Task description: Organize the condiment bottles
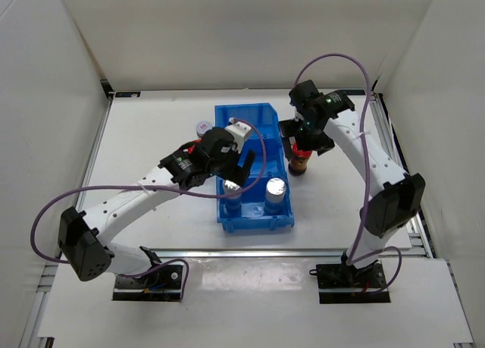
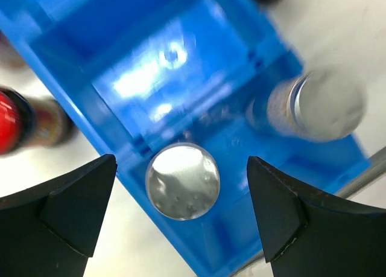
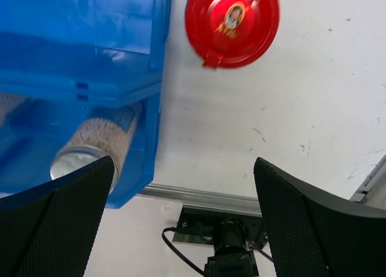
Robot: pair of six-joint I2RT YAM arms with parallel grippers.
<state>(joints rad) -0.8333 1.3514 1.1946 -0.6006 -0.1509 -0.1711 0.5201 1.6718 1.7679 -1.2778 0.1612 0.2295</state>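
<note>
Left gripper (image 2: 181,165) is held wide apart over a silver-topped bottle (image 2: 183,181) at the blue bin (image 1: 244,110) near end; right gripper (image 3: 184,165), also parted, is held near a red-capped bottle (image 3: 232,25) just outside the bin.

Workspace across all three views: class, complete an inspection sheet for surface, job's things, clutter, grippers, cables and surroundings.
Surface: white table, no spills seen.
Job's things: first silver-topped bottle and second silver-topped bottle in blue bin's near compartment; right red-capped bottle and left red-capped bottle on the table either side of it; grey-lidded bottle left of bin.
Clutter: nothing seen.
Grippers: left gripper open above first silver-topped bottle; right gripper open near right red-capped bottle.
Cables: purple cables loop off both arms.
Surroundings: white walls.
</note>
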